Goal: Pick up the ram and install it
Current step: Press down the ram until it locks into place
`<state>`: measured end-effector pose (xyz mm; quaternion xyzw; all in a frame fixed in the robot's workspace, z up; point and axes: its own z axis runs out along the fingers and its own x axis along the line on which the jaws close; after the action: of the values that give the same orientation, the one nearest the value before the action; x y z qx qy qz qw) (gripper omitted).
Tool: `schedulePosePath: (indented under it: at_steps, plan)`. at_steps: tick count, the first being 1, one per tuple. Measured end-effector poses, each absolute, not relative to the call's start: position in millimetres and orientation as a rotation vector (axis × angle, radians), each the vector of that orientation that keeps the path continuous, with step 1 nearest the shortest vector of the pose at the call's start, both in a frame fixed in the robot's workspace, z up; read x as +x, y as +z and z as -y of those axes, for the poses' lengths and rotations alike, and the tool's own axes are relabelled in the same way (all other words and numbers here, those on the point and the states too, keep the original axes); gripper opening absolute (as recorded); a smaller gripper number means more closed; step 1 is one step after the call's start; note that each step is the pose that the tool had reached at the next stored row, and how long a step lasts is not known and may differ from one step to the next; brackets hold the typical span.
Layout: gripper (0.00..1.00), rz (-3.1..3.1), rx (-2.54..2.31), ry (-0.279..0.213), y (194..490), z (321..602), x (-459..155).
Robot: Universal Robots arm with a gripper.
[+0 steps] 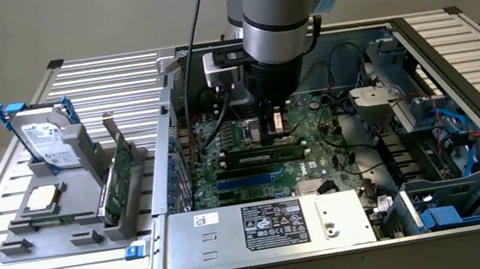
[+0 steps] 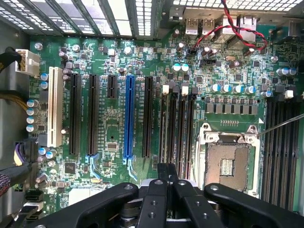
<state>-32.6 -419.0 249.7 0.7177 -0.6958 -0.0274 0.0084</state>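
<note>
Green ram [image 1: 266, 150] sits in a motherboard slot [image 2: 172, 128] with the gripper [image 1: 271, 131] pinched on what looks like its top edge, toward twelve o'clock of the power supply [image 1: 261, 225] — any tilt could jam it.

We see the ram [image 1: 263, 150] as a long, narrow, dark-green stick lying level across the green motherboard [image 1: 323, 157] inside the open computer case [image 1: 362, 261], set along the memory slots. Its long axis runs across the exterior view from left to right.
</note>
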Motion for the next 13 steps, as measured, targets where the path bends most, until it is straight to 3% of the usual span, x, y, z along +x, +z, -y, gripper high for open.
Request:
schedulePosePath:
  at_steps: [13]
  plan:
    - [0.11, 2.175, 2.244, -0.088, 248.3, 418.8, -33.2]
